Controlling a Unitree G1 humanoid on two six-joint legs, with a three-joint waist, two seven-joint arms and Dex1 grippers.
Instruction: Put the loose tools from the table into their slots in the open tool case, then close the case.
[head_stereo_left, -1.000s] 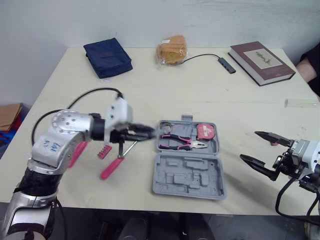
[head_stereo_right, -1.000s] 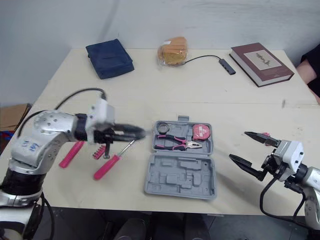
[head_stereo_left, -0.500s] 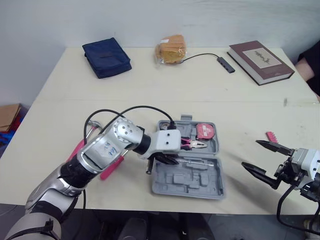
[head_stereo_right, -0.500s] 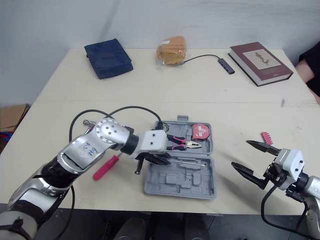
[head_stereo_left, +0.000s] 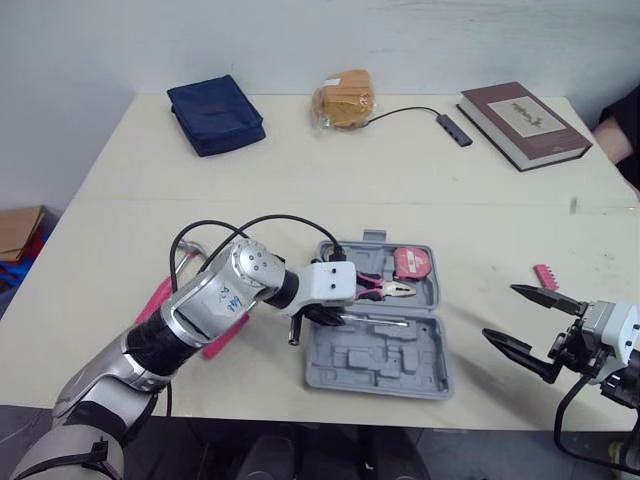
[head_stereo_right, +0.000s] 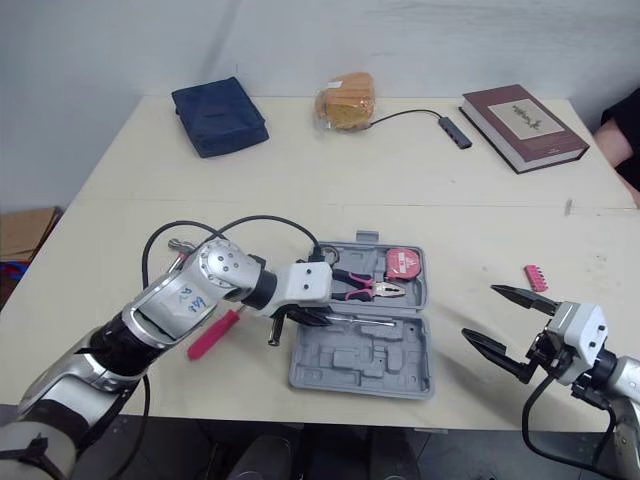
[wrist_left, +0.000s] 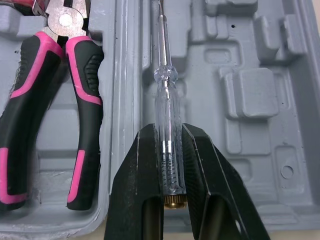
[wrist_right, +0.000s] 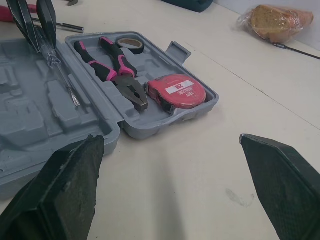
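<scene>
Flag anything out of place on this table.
The pink bit strip lies alone near the right gripper, well apart from the tool case. A pink-handled screwdriver also lies loose on the table left of the case.

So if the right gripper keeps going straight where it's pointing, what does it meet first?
The right gripper, open, would probably meet the tool case first, at its near wall beside the tape measure; depth is unclear.

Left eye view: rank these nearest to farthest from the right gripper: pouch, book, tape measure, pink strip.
From the right gripper:
1. Pink strip, just beyond it, to the right.
2. Tape measure, in the case, to the left.
3. Book, far right corner.
4. Pouch, far left.
</scene>
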